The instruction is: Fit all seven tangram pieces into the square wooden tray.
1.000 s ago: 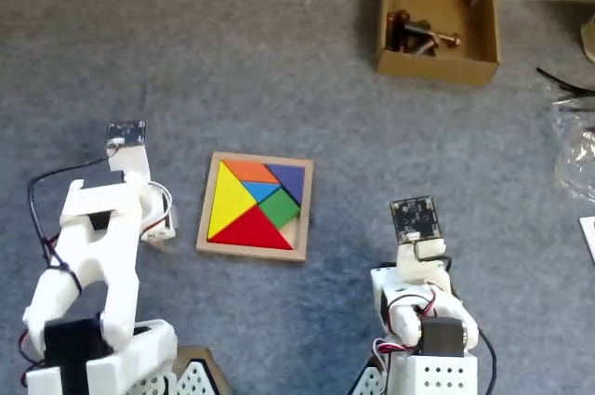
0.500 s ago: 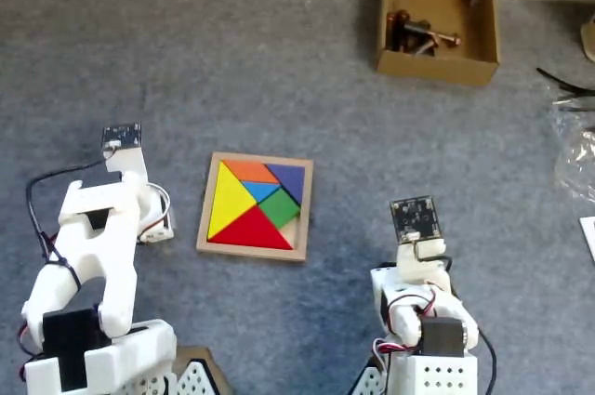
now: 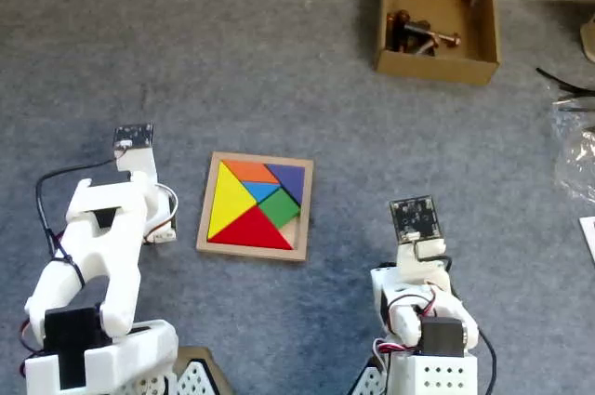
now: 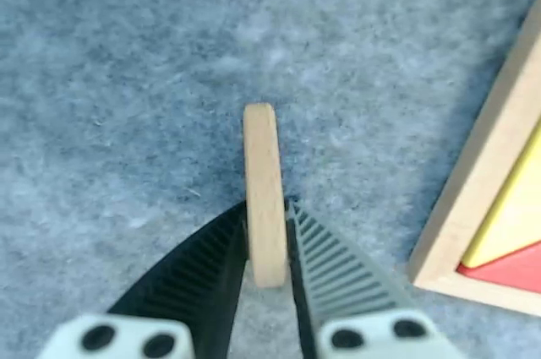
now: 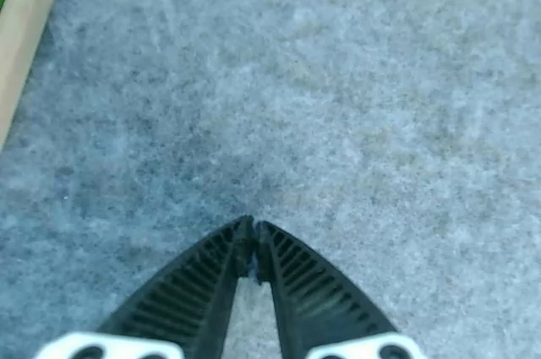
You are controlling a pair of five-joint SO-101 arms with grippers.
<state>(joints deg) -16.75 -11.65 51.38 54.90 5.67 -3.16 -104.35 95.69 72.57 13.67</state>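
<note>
Tray (image 3: 252,251): mid-desk (image 3: 186,60), between the two arms, coloured pieces (image 3: 232,204) lying inside.
Left gripper (image 4: 266,207): clamped on a thin pale wooden piece (image 4: 260,165), seemingly edge-on, just beside the tray, toward the desk's left edge.
Right gripper (image 5: 254,232): closed tight, holding nothing, above bare desk.

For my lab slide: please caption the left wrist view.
Left claw pinching a pale wooden piece edge-on over grey carpet, beside a corner of the tray.
</note>
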